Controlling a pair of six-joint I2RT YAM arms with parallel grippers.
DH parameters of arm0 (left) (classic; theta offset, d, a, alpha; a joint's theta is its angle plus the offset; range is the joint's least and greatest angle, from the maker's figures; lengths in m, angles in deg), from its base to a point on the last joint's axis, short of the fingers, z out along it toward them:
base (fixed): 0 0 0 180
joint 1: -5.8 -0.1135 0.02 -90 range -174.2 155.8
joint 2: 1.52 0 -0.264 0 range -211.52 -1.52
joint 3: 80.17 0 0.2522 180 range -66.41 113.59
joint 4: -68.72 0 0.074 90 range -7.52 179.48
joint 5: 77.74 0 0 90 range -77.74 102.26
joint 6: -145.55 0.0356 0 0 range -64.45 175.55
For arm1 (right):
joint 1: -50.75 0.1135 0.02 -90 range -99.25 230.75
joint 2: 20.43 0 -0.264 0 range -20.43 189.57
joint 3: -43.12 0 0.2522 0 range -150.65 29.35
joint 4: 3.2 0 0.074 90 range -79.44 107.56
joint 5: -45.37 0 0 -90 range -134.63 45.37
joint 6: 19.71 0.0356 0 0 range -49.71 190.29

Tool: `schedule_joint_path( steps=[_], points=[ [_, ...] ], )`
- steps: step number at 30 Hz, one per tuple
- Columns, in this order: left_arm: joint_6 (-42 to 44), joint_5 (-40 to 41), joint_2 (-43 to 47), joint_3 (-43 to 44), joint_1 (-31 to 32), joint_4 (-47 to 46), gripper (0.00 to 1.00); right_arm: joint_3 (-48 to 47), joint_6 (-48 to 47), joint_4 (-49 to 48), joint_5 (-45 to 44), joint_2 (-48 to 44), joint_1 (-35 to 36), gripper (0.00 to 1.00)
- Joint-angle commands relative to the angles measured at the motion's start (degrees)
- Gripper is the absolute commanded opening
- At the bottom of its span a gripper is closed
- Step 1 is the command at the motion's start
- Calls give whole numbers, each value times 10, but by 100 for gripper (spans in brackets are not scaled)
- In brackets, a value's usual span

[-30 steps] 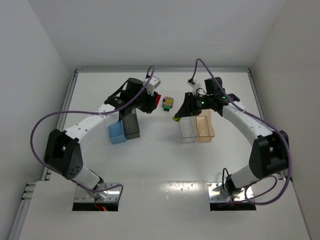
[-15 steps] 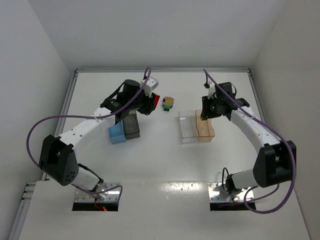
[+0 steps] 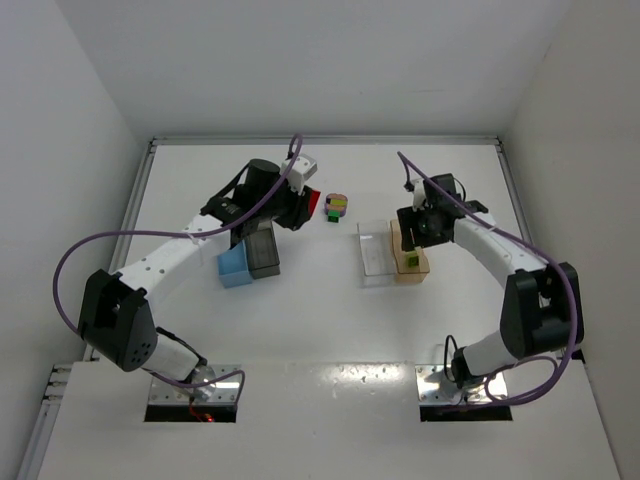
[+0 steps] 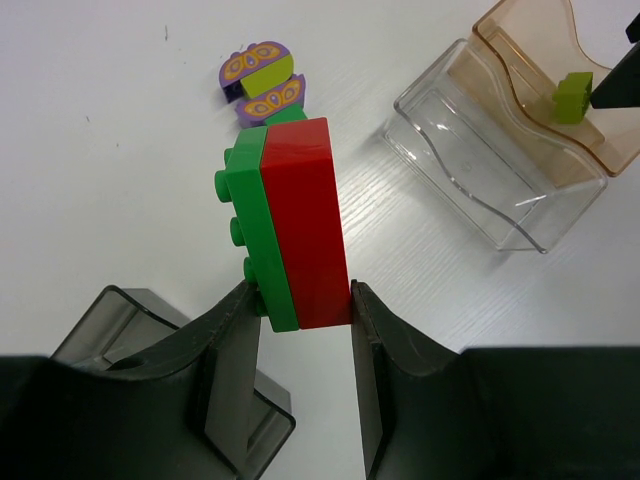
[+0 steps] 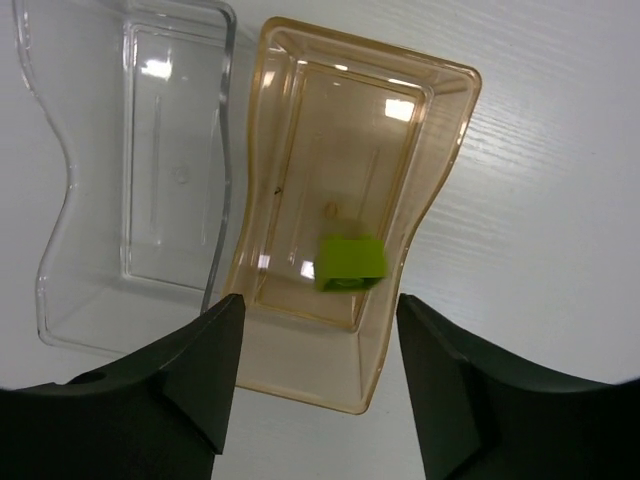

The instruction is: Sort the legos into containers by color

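While the jaws of the right gripper [image 5: 315, 312] are being held spread, a yellow-green brick [image 5: 350, 262] is lying just below them inside the tan-orange bin [image 5: 462, 100]; a red and green brick pair [image 4: 295, 220] is being pinched by the left gripper [image 4: 300, 295].

Left bin pair [image 3: 235, 270] sitting side by side, right bin pair [image 3: 372, 262] likewise; loose bricks [image 3: 336, 207] lying between them, further back; one brick [image 5: 350, 262] resting in rightmost bin [image 5: 340, 150].

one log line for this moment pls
left gripper shut on red-green lego stack | right gripper open above tan bin | yellow-green lego inside tan bin
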Motion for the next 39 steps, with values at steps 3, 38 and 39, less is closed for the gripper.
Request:
schedule_joint_path(
  steps=[3, 38, 39],
  points=[
    [0, -14, 20, 4, -4, -21, 4, -26, -4, -11, 60, -17, -2, 65],
    [-30, -127, -9, -26, 33, -42, 4, -197, 240, -135, 505, 119, 59, 86],
    [-30, -127, -9, -21, 39, -42, 4, -198, 240, -135, 505, 126, 59, 86]
  ],
)
